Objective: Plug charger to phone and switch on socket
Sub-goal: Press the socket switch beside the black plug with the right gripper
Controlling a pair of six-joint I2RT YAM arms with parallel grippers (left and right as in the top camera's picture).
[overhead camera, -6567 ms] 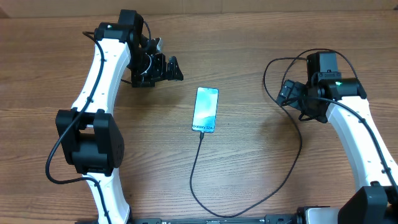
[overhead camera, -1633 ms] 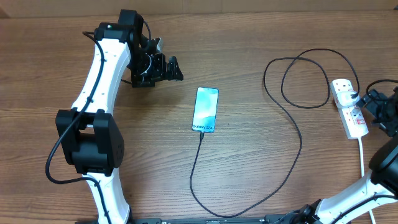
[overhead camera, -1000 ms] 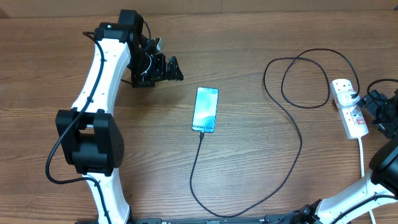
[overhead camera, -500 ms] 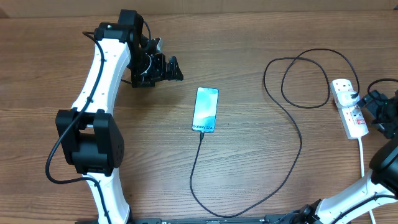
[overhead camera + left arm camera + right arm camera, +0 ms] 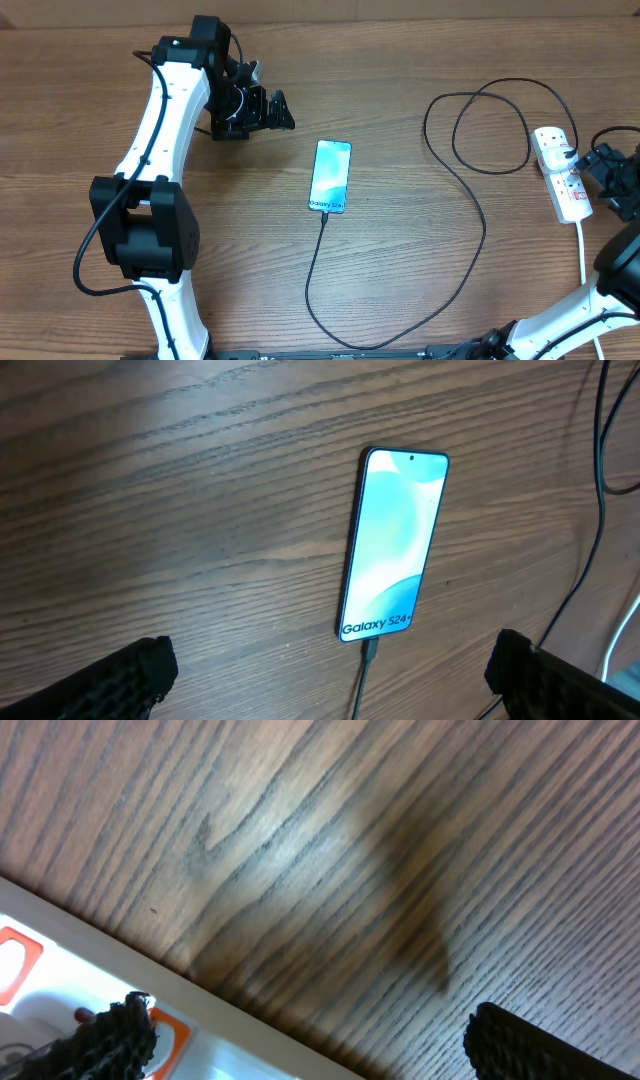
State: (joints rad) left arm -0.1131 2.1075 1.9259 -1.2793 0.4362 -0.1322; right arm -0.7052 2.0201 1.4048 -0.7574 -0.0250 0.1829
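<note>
Right gripper point(image 5: 594, 166), overhead view: jaws wide, holding nothing; set just beside the socket point(image 5: 560, 178) at the table's point(image 5: 400, 60) right edge, apparently placed there to reach the red switches; its arm comes up from the lower right corner, wrist bent toward the strip.
Left gripper point(image 5: 280, 110), same view: jaws wide, empty; held well apart from the phone point(image 5: 331, 176), arm reaching up the left side and elbowed inward, likely parked clear of the work.
Phone: flat, mid-table, screen up; the charger point(image 5: 470, 250) runs from its near short edge, sweeps right and loops up to the socket.

Left wrist view: both fingertips point(image 5: 120, 680) spread at the lower corners; phone point(image 5: 395, 545) between and beyond them, untouched; charger point(image 5: 362, 678) meets the lettered edge, seemingly plugged in.

Right wrist view: fingertips point(image 5: 110, 1032) spread wide over bare wood; socket point(image 5: 70, 975) at lower left with a red switch point(image 5: 12, 960); on or off, cannot tell.

Judgement: plugging looks done; the switch is what's left.
</note>
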